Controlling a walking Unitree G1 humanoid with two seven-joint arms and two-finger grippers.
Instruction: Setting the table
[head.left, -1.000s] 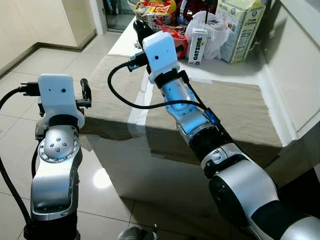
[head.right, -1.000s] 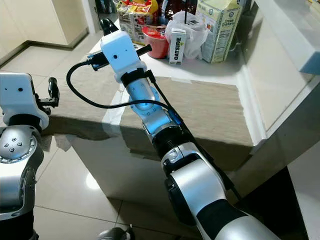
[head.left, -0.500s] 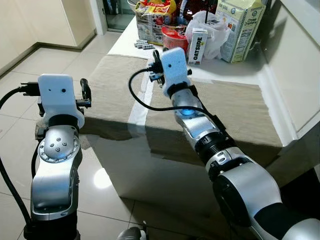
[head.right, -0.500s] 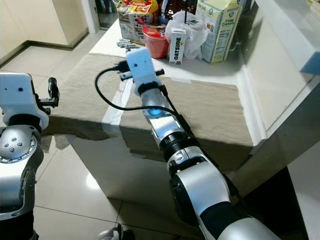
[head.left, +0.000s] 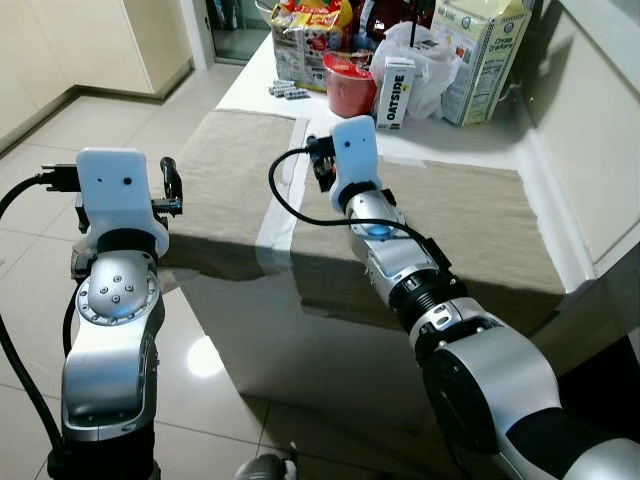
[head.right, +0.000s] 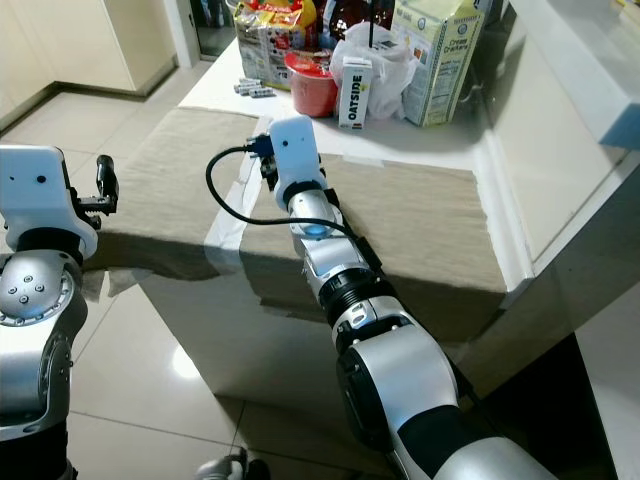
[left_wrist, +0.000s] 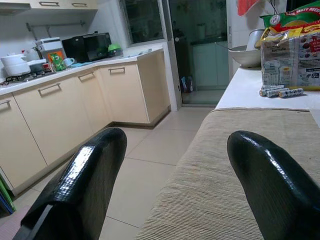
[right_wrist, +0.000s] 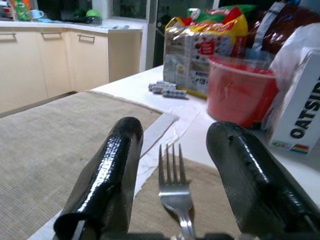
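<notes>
Right wrist view: right pincer (right_wrist: 172, 175) lower than before, fork (right_wrist: 175, 195) between fingers.

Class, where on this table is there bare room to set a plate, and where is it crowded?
Free: the left placemat beside the white gap, and the right placemat between the right pincer, which has a fork between its open fingers, and the wall. Crowded: the far end, around the red cup and cartons.

The right gripper (right_wrist: 172, 165) has swung back from the red cup (head.left: 347, 80) at the far end of the surface (head.left: 250, 75) and dropped low over the near placemat (head.left: 470, 215), close to the strip between the two mats. A fork (right_wrist: 174, 192) now lies between its open fingers.
</notes>
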